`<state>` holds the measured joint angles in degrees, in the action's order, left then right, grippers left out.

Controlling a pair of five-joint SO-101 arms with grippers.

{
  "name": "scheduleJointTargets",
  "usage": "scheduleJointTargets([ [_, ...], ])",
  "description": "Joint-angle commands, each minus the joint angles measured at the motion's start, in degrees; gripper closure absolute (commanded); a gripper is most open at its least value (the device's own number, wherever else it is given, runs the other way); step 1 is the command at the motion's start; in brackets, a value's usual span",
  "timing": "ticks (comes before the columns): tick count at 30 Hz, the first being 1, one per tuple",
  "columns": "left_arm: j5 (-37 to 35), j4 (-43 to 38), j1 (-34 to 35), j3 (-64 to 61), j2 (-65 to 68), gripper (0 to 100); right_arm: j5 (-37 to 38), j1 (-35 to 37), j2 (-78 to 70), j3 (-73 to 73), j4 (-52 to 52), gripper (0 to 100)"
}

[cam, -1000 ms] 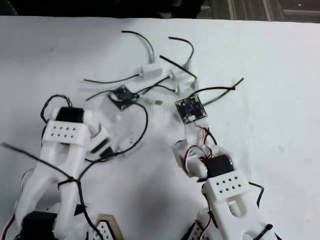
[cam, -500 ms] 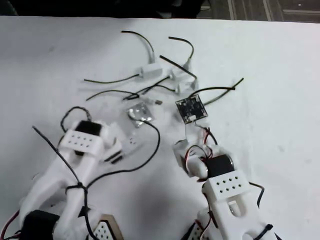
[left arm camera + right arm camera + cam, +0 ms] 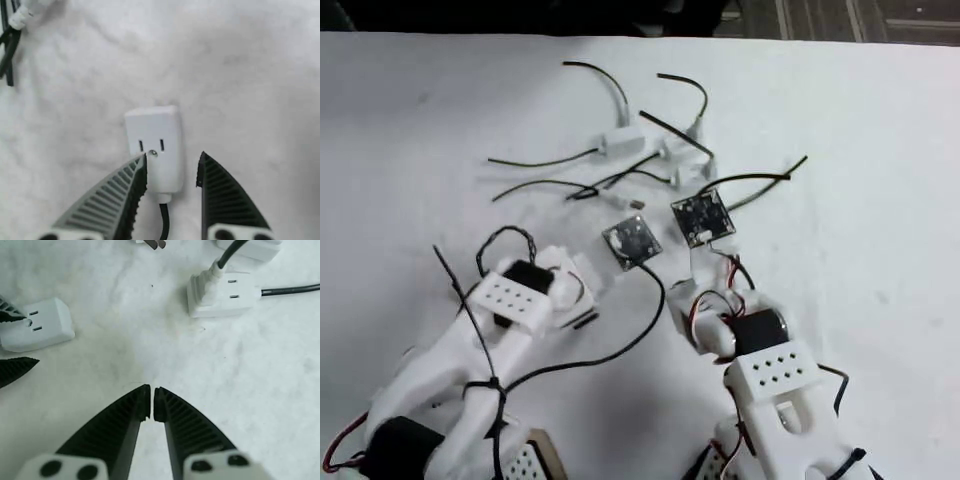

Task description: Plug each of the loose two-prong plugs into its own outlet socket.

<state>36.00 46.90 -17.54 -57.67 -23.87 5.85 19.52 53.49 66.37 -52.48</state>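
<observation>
White tabletop (image 3: 880, 120), cluttered. White two-slot outlet socket (image 3: 155, 145) on a black cord lies flat by the left gripper (image 3: 172, 165) fingers: spread, one over its face, no pinch. Step looks like securing this socket; next move: close, hold steady for a plug. Nearby right gripper (image 3: 152, 402): fingers pressed together, empty. Count via right wrist: three sockets (this one, a plugged socket (image 3: 227, 292), a third socket (image 3: 250, 247)) plus one loose plug (image 3: 152, 244), prongs showing.

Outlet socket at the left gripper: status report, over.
Left gripper open, one finger over outlet socket's face, other off to its side, not clamped. Right gripper shut, empty, over table. Second socket nearby, corded plug at its end.
</observation>
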Motion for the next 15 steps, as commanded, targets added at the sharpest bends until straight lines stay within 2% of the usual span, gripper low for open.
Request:
scheduleJointTargets([
  [1, -0.53, -0.18, 0.04, 0.44, -0.40, 83, 0.62, -0.48, 1.10, -0.35, 0.84, 97.4],
  [12, -0.97, 12.22, 0.22, 18.99, 20.79, 83, 0.62, -0.48, 1.10, -0.35, 0.84, 97.4],
  [15, -2.81, 12.84, 0.92, 20.92, 22.46, 83, 0.62, -0.48, 1.10, -0.35, 0.84, 97.4],
])
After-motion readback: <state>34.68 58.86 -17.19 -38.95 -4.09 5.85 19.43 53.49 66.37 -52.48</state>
